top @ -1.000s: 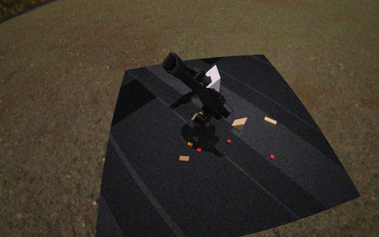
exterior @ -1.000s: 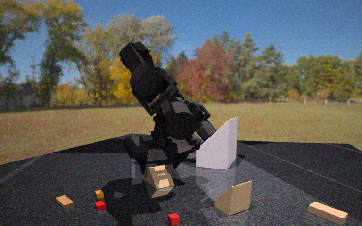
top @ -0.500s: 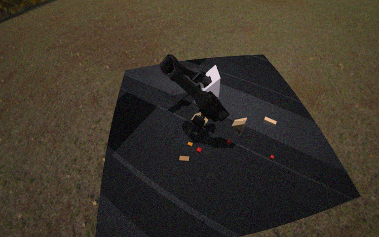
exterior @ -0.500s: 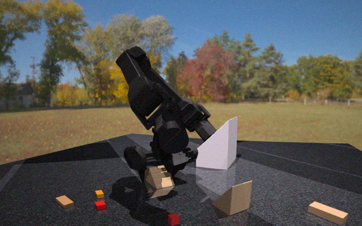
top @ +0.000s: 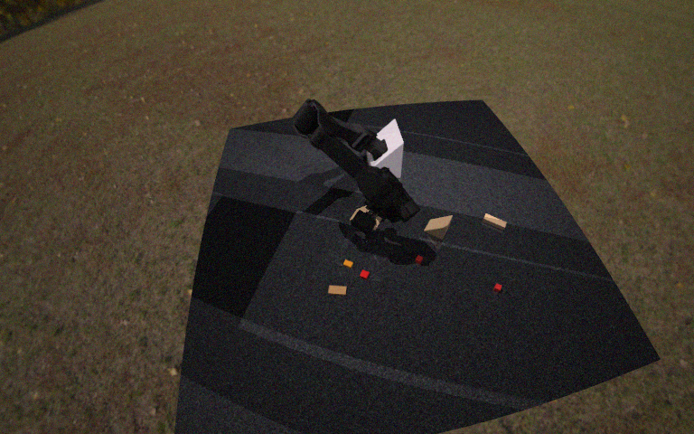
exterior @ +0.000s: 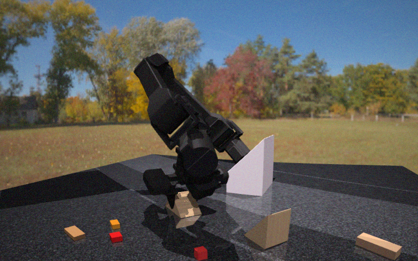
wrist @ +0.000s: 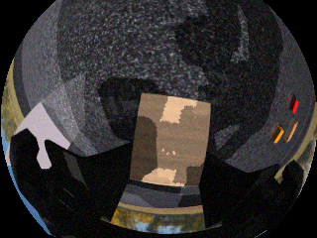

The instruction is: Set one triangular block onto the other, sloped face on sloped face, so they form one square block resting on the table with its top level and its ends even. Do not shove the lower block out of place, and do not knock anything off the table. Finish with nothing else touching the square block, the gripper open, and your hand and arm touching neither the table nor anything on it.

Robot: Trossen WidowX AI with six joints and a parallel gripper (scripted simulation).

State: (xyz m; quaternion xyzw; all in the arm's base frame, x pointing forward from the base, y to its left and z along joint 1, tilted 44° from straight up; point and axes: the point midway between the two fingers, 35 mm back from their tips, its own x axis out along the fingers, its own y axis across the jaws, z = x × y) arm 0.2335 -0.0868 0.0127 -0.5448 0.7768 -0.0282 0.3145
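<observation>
- Dark granite desk (top: 460,327) stands on grass under autumn trees, with wide bare stone toward the near edge.
- Scattered nearby: an orange cube (exterior: 114,224), three red cubes (exterior: 115,236), a flat tan tile (exterior: 74,232) and a tan bar (exterior: 378,245) near the right edge.
- One tan triangular block (exterior: 184,205) rests on the desk beneath the arm, ridge upward, its long axis running away from the wrist camera.
- Second triangular block (exterior: 271,228) sits apart to its right, sloped face turned left.
- White wedge (exterior: 253,169) stands behind them.
- Black tool (exterior: 182,194), partly closed, straddles the first block; firm contact cannot be told.
</observation>
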